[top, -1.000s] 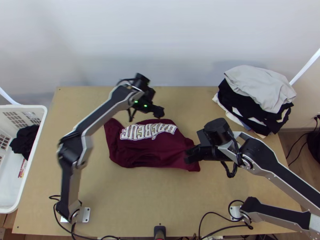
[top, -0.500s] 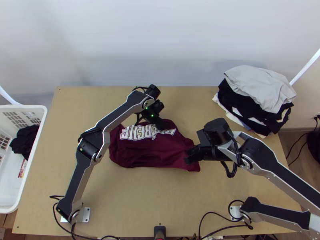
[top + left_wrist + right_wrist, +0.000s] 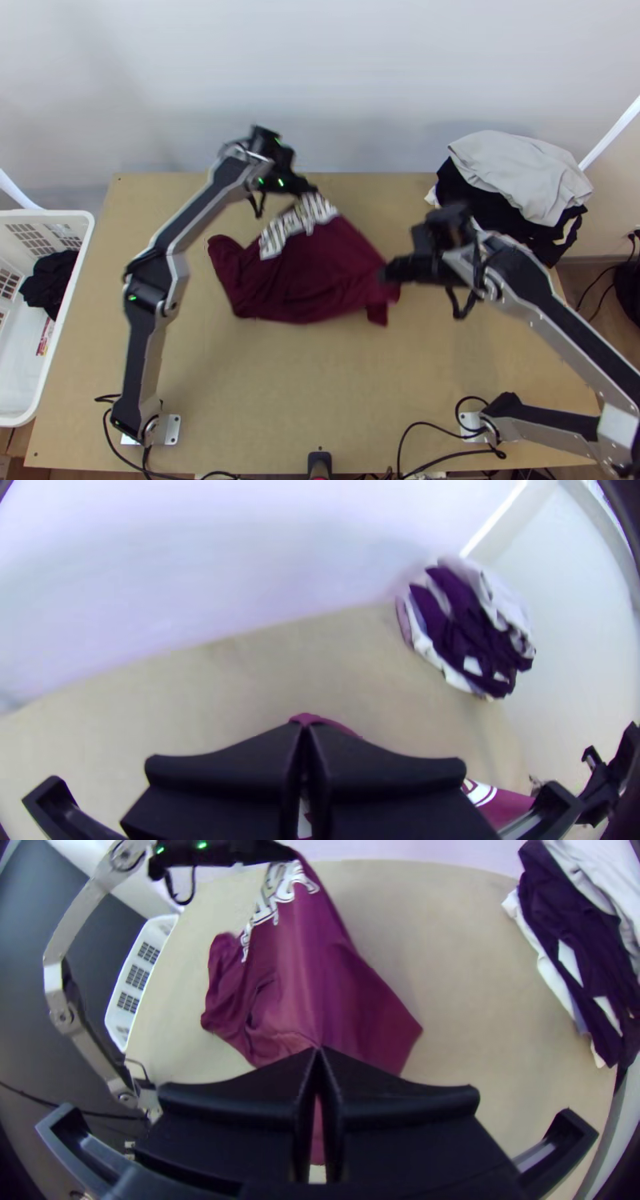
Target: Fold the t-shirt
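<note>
Looked steeply down in the top view from high over the near edge of the tabletop (image 3: 264, 400), farthest off, and took in left fingers (image 3: 307, 188) and right fingers (image 3: 398, 270). Sat on the left arm (image 3: 139, 352) in the left wrist view, close behind the left fingers (image 3: 220, 770), and faced across the tabletop's far part to the wall (image 3: 320, 80). Sat on the right arm (image 3: 560, 320) in the right wrist view, close behind the right fingers (image 3: 227, 1110), and faced down over the t-shirt (image 3: 320, 272) toward the far edge. Shared t-shirt and clothes pile (image 3: 520, 176) among all three, basket (image 3: 56, 215) between top and right wrist views.
</note>
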Robot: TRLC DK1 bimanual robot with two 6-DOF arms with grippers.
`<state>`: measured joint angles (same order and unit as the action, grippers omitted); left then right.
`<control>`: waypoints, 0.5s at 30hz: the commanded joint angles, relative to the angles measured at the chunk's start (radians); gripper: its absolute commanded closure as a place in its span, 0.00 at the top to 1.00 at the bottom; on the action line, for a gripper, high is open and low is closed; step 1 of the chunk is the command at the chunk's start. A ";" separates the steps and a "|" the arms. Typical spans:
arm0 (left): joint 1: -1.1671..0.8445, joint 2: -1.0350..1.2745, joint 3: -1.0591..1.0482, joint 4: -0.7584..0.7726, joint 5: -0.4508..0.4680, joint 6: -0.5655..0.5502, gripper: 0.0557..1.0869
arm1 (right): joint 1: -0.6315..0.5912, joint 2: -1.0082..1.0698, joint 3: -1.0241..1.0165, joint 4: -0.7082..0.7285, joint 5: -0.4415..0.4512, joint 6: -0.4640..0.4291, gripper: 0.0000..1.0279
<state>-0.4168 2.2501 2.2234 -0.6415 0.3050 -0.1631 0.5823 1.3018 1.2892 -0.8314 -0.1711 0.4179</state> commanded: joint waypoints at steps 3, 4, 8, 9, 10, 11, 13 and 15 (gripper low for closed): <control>0.041 -0.185 0.047 0.128 -0.078 -0.110 0.04 | -0.084 0.109 0.185 0.049 0.053 -0.010 0.03; 0.042 -0.213 0.047 0.140 -0.083 -0.118 0.04 | -0.087 0.125 0.225 0.058 0.068 -0.010 0.03; 0.050 -0.334 0.047 0.190 -0.139 -0.156 0.04 | -0.084 0.140 0.343 0.149 0.137 -0.010 0.03; 0.050 -0.365 0.047 0.194 -0.161 -0.164 0.04 | -0.079 0.123 0.348 0.192 0.157 -0.011 0.03; 0.050 -0.397 0.047 0.195 -0.167 -0.174 0.04 | -0.073 0.100 0.346 0.238 0.166 -0.011 0.03; 0.050 -0.423 0.045 0.195 -0.178 -0.176 0.04 | -0.067 0.070 0.338 0.278 0.166 -0.010 0.03; 0.055 -0.469 0.041 0.195 -0.202 -0.185 0.04 | -0.061 0.010 0.286 0.368 0.170 -0.011 0.03; 0.056 -0.509 0.015 0.180 -0.204 -0.185 0.04 | -0.045 -0.033 0.226 0.403 0.168 -0.018 0.03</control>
<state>-0.3710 1.8172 2.2349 -0.4744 0.1143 -0.3214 0.5179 1.3540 1.5726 -0.4652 -0.0135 0.4107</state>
